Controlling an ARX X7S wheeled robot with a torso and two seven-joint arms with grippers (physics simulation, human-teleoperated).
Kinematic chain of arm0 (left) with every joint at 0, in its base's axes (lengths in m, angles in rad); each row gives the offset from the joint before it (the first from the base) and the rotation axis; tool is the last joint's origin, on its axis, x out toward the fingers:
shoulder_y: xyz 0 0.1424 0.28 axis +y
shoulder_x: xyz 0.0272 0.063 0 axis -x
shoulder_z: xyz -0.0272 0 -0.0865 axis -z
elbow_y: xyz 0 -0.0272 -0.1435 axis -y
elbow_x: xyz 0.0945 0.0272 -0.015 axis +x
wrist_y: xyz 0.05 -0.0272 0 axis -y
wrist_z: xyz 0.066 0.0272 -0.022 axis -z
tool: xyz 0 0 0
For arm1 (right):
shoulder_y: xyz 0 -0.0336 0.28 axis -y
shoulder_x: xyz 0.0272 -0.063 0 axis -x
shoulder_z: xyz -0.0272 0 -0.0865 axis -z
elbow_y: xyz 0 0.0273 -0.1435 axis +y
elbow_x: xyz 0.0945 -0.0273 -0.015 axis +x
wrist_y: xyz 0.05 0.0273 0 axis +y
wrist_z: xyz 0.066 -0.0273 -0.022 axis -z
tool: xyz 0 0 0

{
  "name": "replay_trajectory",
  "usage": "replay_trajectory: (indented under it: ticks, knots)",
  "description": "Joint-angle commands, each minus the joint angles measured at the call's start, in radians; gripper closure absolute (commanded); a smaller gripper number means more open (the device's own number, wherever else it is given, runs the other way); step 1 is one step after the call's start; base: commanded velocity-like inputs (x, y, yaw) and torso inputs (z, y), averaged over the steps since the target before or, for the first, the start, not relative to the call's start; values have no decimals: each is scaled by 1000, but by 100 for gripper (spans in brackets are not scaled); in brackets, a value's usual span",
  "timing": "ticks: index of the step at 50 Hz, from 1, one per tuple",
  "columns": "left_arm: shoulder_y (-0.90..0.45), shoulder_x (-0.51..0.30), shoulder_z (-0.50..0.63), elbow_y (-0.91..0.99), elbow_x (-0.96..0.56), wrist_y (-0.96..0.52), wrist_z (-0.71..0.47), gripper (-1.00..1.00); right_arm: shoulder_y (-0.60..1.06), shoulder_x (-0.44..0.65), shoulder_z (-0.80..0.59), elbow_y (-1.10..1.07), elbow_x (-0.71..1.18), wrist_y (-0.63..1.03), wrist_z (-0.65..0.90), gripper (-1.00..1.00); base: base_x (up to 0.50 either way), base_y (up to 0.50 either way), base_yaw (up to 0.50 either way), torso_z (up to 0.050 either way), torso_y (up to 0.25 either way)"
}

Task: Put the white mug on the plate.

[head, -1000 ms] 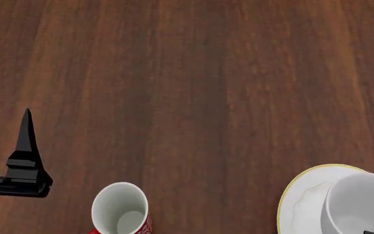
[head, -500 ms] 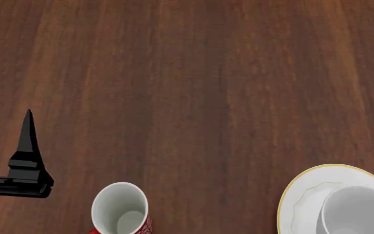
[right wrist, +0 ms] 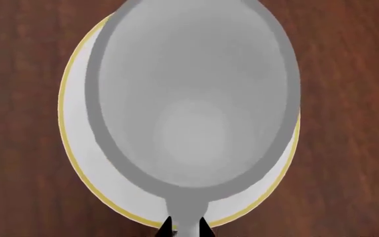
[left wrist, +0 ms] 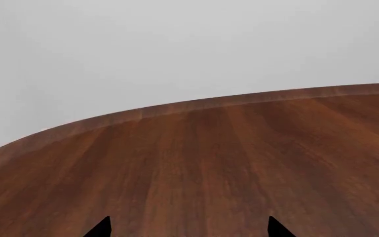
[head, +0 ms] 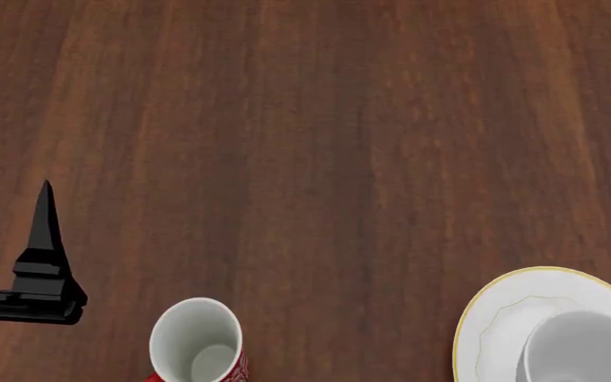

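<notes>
No brand, label or legible writing appears on any item. The only marking is the white floral pattern on the red mug point(head: 197, 344).

Landmark: the plate point(head: 493, 321), round and white with a thin gold-orange rim, lying on the wooden table point(head: 317, 143).

The white mug point(head: 587, 348) stands upright over the plate's near-right part, mouth up. In the head view it covers that part of the plate, leaving the plate's far and left rim exposed. Whether its base touches the plate cannot be determined.

The right wrist view looks straight down into the white mug point(right wrist: 193, 96). The plate point(right wrist: 77, 148) shows as a crescent around the mug. My right gripper point(right wrist: 184, 228) shows two dark fingertips point(right wrist: 166, 227) set close together on either side of the mug's handle, gripping it. The head view shows none of this gripper.

The red mug stands upright, well left of the plate, and appears in the head view only.

My left gripper point(head: 45, 239) hangs above the table, further left of the plate than the red mug. In the left wrist view its two fingertips point(left wrist: 100, 228) stand wide apart with nothing between them, the gripper point(left wrist: 188, 229) spread fully. That view alone shows the table's curved far edge point(left wrist: 176, 106) against a plain grey background.
</notes>
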State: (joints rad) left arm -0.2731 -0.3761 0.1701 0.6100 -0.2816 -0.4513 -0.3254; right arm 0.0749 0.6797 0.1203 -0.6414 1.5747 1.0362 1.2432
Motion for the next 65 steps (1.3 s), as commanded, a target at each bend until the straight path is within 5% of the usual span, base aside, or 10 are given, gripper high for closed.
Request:
replay_trajectory:
  ticks: [1,2,3,65]
  knots:
    - [5,-3,-1,-2,-3,8,-2,-100,-5,-1,-2,16,-2,-5,-15,100,0,0,0,0,0]
    - [6,-3,-1,-1,-3,8,-2,-100,-7,-1,0,15,1,-7,-15,100,10,0,3,0,0]
    - [6,-3,-1,0,-4,7,-3,-100,-8,-1,-1,14,1,-7,-16,-100,0,-3,0,0,0]
    - [57,-38,-20,129,-38,-36,-46,-100,-295,87,292,-302,166,-145,44,-100,0,0,0,0,0]
